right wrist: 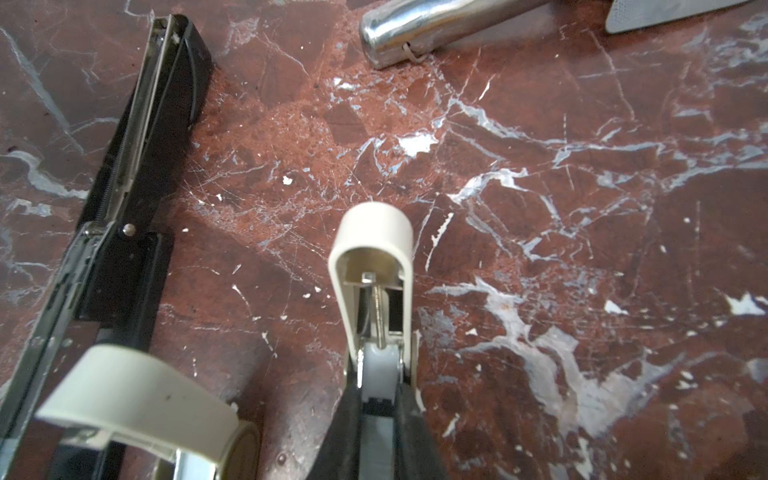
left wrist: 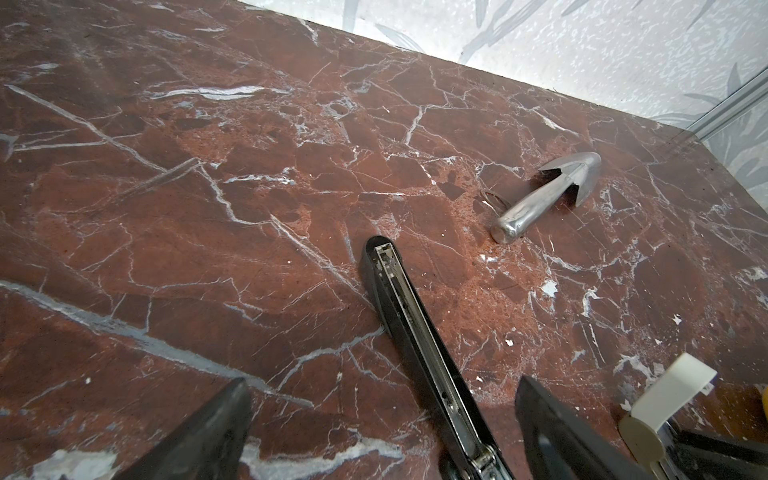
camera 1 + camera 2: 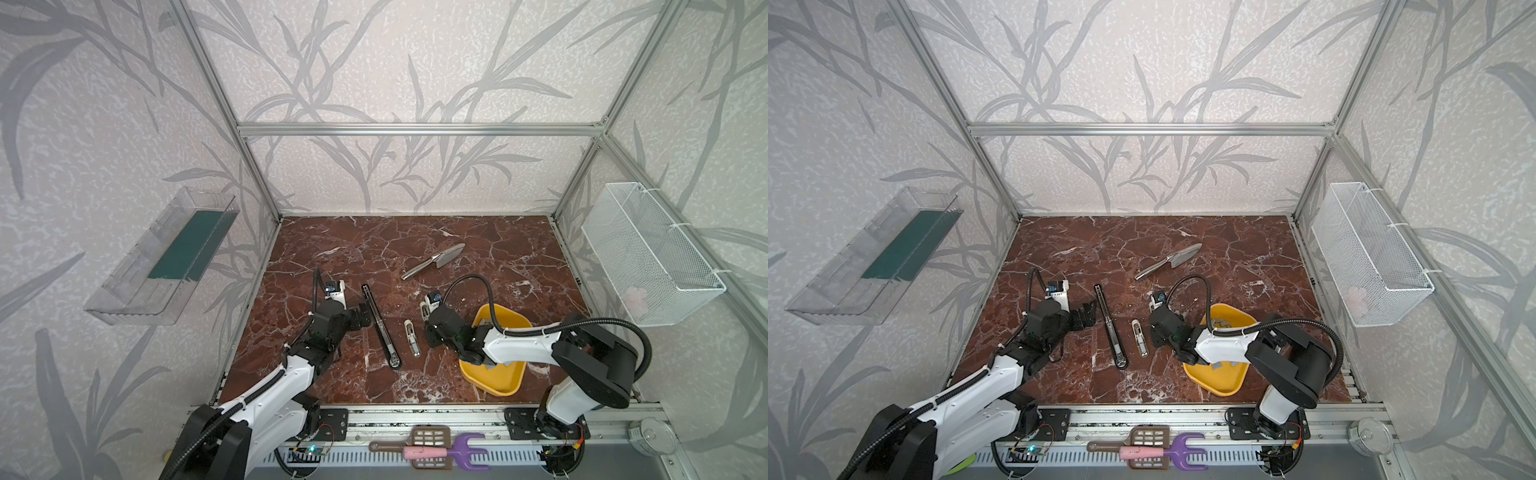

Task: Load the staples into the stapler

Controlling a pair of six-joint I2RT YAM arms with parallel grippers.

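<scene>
The staples (image 3: 1223,323) lie loose as small grey strips in the yellow tray (image 3: 498,380) at the near right of the marble table (image 3: 374,241), partly hidden under the right arm. The right gripper (image 1: 378,374) is clenched on a flat grey strip (image 1: 376,365) at the foot of an upturned cream stapler lid (image 1: 372,232); whether that strip is one of the staples I cannot tell. The left gripper (image 3: 368,316) is released, spread wide and holding nothing, just beside the long black stapler (image 3: 380,326), which lies folded open. Between the two arms lies a small cream stapler (image 3: 412,338), also open. A silver trowel (image 3: 436,259) lies farther back, well apart from both grippers
</scene>
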